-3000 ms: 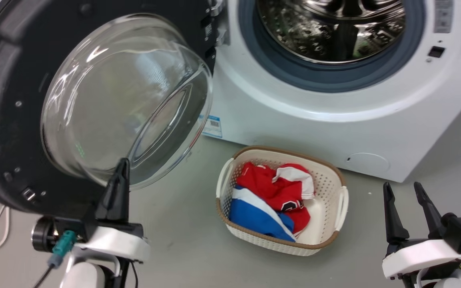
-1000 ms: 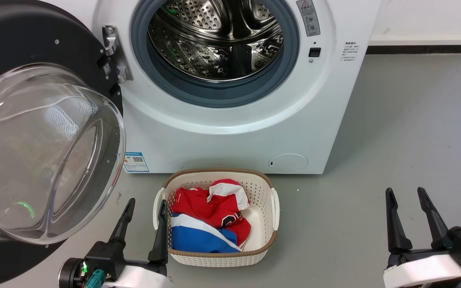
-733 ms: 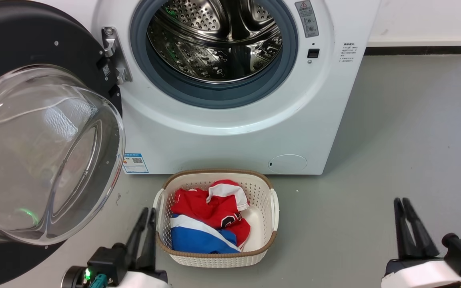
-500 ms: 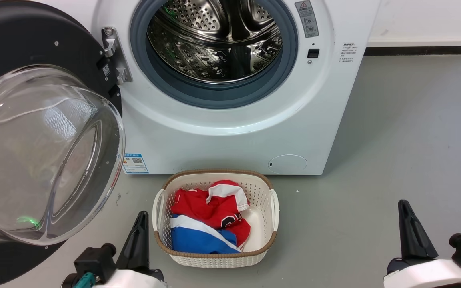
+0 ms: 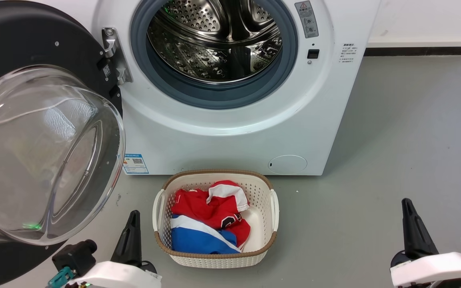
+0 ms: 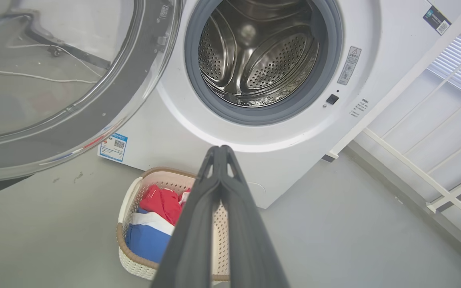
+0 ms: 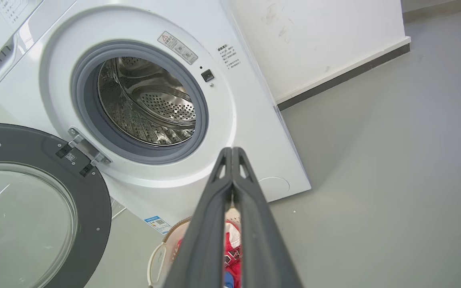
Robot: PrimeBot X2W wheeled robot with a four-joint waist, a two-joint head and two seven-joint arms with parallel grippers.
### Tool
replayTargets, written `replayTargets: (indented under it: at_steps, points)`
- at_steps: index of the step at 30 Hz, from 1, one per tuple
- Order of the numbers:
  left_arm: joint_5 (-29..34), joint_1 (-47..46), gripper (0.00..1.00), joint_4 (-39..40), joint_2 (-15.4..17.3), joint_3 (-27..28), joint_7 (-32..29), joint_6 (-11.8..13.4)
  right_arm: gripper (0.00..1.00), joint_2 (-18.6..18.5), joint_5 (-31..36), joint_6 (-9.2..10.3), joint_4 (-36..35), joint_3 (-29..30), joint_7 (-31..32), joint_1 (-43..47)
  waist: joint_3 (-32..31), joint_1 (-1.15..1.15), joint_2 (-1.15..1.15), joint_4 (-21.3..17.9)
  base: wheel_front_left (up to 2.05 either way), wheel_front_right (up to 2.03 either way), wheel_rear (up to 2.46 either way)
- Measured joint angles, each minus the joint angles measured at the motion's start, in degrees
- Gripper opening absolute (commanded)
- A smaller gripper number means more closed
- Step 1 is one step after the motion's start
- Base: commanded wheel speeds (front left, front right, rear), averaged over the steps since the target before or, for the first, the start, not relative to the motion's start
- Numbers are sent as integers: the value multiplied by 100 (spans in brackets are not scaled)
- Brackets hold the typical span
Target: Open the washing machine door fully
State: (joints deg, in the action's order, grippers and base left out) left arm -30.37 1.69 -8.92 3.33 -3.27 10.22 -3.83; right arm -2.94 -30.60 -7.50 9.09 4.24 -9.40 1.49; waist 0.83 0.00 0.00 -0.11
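Note:
The washing machine door (image 5: 22, 44), a black ring around a bulging glass bowl (image 5: 46, 156), stands swung wide to the left on its metal hinge (image 5: 114, 56). The white washing machine (image 5: 230, 140) shows its bare steel drum (image 5: 218, 36) inside a grey gasket. My left gripper (image 5: 134, 216) is shut and empty, high over the floor between the door and a basket, touching neither. My right gripper (image 5: 406, 206) is shut and empty at the lower right, far from the machine. In each wrist view the closed gripper (image 6: 220, 151) (image 7: 231, 153) points toward the machine (image 6: 294, 160) (image 7: 234, 120) and the door (image 6: 106, 100) (image 7: 90, 208).
A cream basket (image 5: 272, 208) with red, white and blue clothes sits on the grey floor right in front of the machine. A blue label sticker (image 5: 136, 163) is at the machine's lower left. A white cable (image 6: 22, 74) lies on the floor behind the door glass. Bare floor spreads to the right.
The camera has swung right since three seconds ago, when my left gripper was against the door's glass. In the last second both grippers closed. The door has not moved.

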Motion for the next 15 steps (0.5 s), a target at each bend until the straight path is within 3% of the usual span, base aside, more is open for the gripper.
replayTargets:
  at_steps: [15]
  points:
    - [-1344,-166,0,-100,23,151,-302,-70,0,1,-1298,0,97,48,343,-151,-9,0,0,2,0,0,0]
